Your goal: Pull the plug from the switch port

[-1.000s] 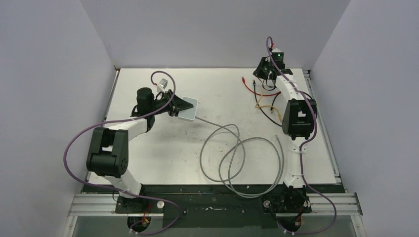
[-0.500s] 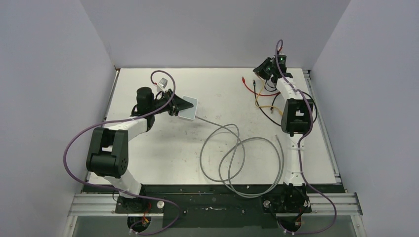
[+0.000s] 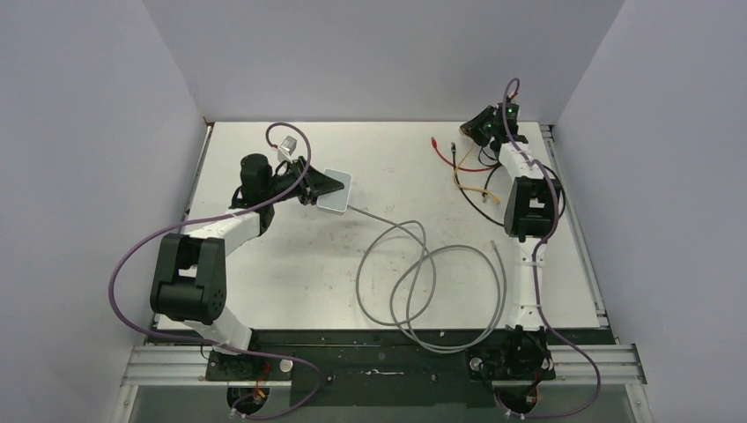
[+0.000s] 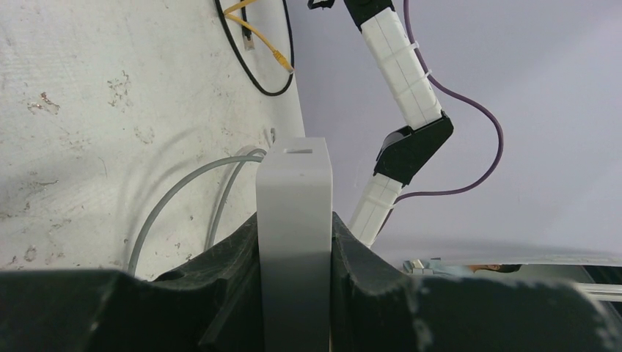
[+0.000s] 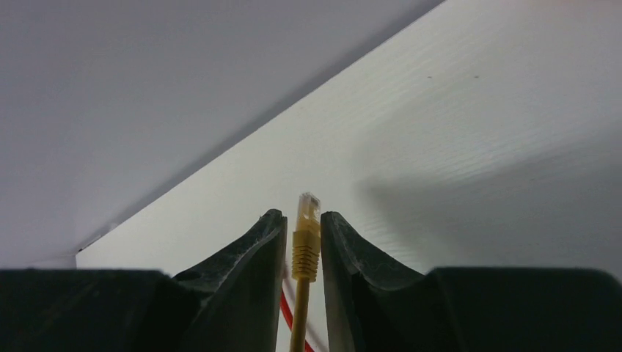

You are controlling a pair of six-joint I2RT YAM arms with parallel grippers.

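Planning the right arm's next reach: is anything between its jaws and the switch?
Yes: a yellow plug sits between the jaws of the right gripper, without filling them. On the table, the end of the red cable lies near the straight path to the switch, which the left gripper clamps. A black cable's end lies near that path too.

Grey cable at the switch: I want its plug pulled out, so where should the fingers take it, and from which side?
Best at the plug end, where the grey cable leaves the switch, coming from the right: the left gripper clamps the switch's flat faces from the left, and the cable runs out straight there.
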